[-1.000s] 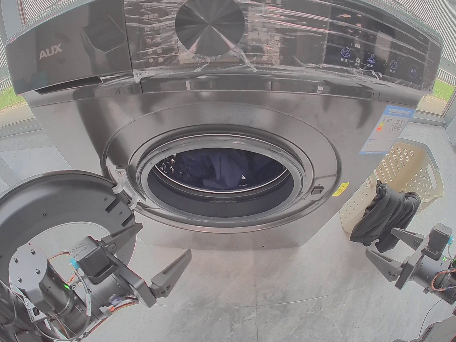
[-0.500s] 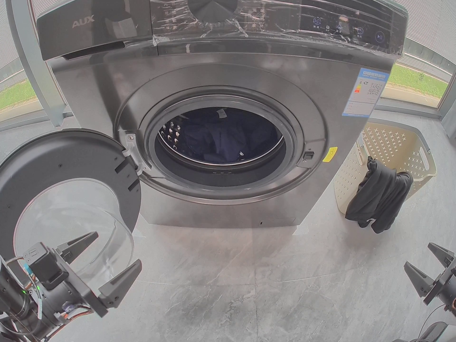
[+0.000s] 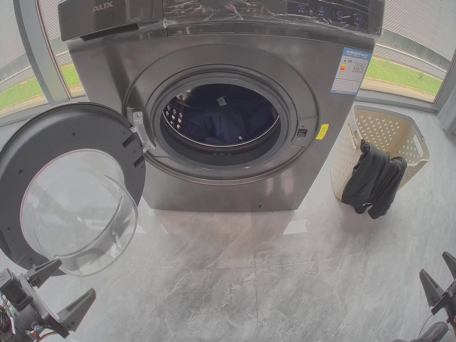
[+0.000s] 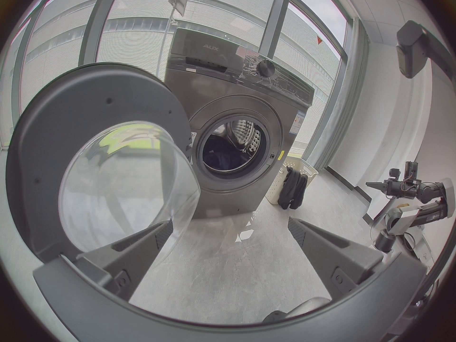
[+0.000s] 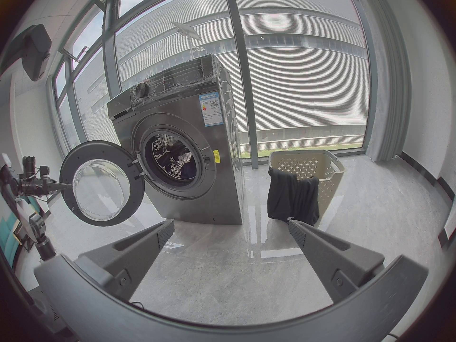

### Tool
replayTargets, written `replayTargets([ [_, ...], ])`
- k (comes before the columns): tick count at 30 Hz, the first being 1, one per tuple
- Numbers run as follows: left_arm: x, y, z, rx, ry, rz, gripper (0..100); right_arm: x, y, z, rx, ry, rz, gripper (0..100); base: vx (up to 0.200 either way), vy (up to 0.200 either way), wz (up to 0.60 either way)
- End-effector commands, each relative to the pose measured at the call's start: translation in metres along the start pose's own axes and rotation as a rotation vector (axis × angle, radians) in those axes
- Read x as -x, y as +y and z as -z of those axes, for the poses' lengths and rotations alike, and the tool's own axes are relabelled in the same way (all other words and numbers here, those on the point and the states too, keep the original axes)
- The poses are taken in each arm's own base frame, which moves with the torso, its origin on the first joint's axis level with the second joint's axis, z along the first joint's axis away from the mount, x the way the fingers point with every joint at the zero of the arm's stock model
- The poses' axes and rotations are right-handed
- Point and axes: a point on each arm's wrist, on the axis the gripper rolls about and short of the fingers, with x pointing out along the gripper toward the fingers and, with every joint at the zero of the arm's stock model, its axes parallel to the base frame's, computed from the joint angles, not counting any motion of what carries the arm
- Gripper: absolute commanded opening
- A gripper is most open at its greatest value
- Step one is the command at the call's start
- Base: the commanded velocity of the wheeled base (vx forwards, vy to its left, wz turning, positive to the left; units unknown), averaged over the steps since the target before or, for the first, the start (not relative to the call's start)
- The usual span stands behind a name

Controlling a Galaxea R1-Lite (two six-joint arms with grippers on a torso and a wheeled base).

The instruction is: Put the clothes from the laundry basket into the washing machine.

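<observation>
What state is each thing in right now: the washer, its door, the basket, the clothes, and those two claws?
Grey front-loading washing machine: standing open.
Round grey door with clear window: swung fully open.
Dark blue clothes: lying inside the machine.
Beige perforated plastic laundry basket: upright beside the machine.
Black garment: draped over the basket's rim.
Left gripper: open, empty.
Right gripper: open, empty.

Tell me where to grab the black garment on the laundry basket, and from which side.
Probably grip the bunched fold where the black garment drapes over the near rim of the basket, coming from above with the right pincer: its tails hang outside, leaving that ridge exposed.
</observation>
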Motion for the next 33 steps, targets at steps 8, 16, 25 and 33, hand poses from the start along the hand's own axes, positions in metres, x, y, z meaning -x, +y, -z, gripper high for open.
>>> replayTargets([
  [8,0.047,0.006,0.030,0.013,-0.133,-0.104,100,0.024,0.000,0.032,-0.002,-0.029,0.099,100,0.000,-0.200,0.00],
  [16,0.056,0.002,0.045,-0.064,-0.131,-0.207,100,0.029,0.000,0.039,0.067,-0.019,0.165,100,0.000,-0.150,0.00],
  [25,0.056,0.001,0.050,-0.073,-0.112,-0.346,100,0.029,0.000,0.039,0.078,-0.025,0.151,100,0.000,0.000,0.00],
  [33,0.060,-0.003,0.053,-0.059,-0.162,-0.283,100,0.029,0.000,0.039,0.080,-0.025,0.148,100,0.000,-0.025,0.00],
])
